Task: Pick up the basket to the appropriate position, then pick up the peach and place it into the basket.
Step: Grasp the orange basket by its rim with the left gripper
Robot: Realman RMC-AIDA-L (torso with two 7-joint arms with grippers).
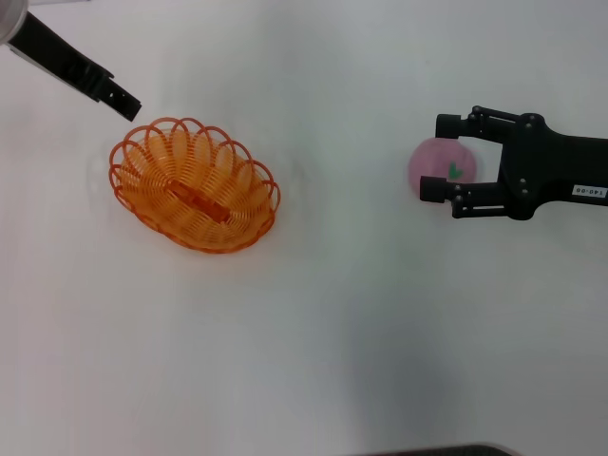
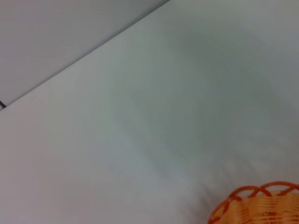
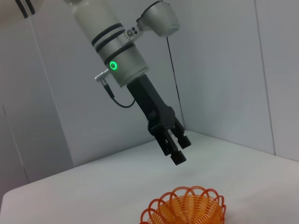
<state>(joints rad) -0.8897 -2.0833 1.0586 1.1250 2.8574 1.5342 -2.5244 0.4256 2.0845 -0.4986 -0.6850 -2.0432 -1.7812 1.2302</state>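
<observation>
Head camera looks down on table (image 1: 342,342); wrist cameras lower (both catch basket (image 1: 193,185) rim).

There is one basket (image 1: 194,183) — orange, with loops all around its rim. It shows in all three views, but it is the same single basket each time.

There is one peach (image 1: 439,163), pink and round, with one small green leaf mark on it.

There are two grippers: the left gripper (image 1: 122,101) up near the far side of the basket, and the right gripper (image 1: 442,157) over by the peach. The right gripper has two fingers, one on each side of the peach.

There is one white table (image 1: 332,332) under it all.

On the left arm glows one green ring light (image 3: 113,65) — just the one.
</observation>
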